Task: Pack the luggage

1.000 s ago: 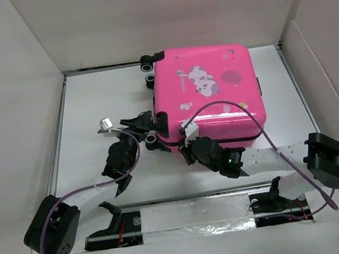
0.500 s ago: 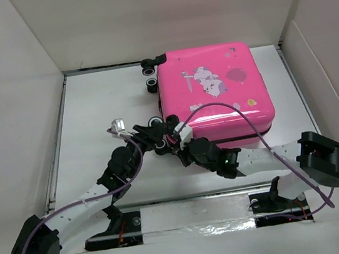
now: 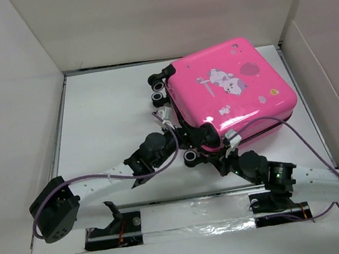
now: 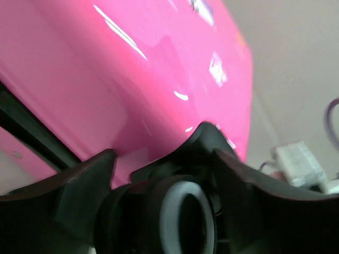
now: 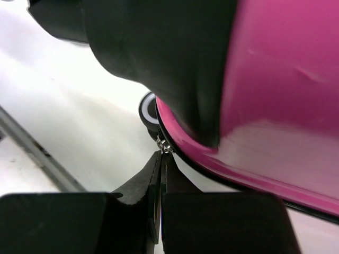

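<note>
Pink suitcase (image 3: 230, 90): left end effector (image 4: 163, 159) wide, straddling a wheel (image 4: 183, 217); right end effector (image 5: 160, 159) closed, tips at zip pull (image 5: 164, 147).

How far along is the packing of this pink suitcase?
Done: the luggage lies with its lid down. In hand: the right gripper has its jaws closed on the zipper pull at the near corner, while the left gripper has open jaws straddling a wheel there. Left: probably running the zipper round the seam; how much is already zipped cannot be told.
</note>
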`<action>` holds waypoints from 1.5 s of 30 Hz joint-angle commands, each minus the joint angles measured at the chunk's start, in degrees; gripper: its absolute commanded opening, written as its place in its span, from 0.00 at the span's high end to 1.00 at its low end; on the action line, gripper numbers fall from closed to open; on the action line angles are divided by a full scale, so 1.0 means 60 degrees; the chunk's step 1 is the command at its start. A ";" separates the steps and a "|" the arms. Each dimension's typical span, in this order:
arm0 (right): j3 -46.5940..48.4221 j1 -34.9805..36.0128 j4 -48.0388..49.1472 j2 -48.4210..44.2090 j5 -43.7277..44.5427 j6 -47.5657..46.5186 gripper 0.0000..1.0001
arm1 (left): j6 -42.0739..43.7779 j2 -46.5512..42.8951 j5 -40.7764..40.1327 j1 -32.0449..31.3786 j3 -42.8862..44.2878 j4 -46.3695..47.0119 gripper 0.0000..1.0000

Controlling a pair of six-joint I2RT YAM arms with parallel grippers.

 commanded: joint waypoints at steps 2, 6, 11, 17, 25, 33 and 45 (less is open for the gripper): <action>0.0082 0.0237 0.0191 -0.1561 -0.0143 0.0539 1.00 | 0.1401 -0.0728 0.0037 0.0023 0.0953 -0.2515 0.16; -0.0006 0.0237 0.0026 -0.1930 -0.0347 0.0408 1.00 | 0.1768 -0.1723 -0.0504 0.1048 0.1612 -0.4974 0.09; -0.0036 0.0237 0.0231 -0.1564 -0.0479 0.0334 1.00 | 0.2252 -0.2487 -0.0433 0.3024 0.2213 -0.6166 0.08; -0.0152 0.0237 0.0026 -0.1694 -0.0406 0.0246 1.00 | 0.4120 -0.1099 0.1029 0.5560 0.3574 -0.5789 0.15; -0.0446 0.0237 -0.0252 -0.2779 -0.0289 -0.0135 1.00 | 0.8153 0.2457 0.3857 0.5957 0.7702 -0.7685 0.08; -0.0226 0.0237 -0.0983 -0.3247 -0.0318 -0.0369 1.00 | 0.9474 0.4470 0.2967 0.5327 0.9745 -0.9845 0.01; -0.0211 0.0237 -0.0985 -0.2999 -0.0333 -0.0399 1.00 | 1.0002 0.5261 0.3199 0.5327 0.9303 -0.9551 0.01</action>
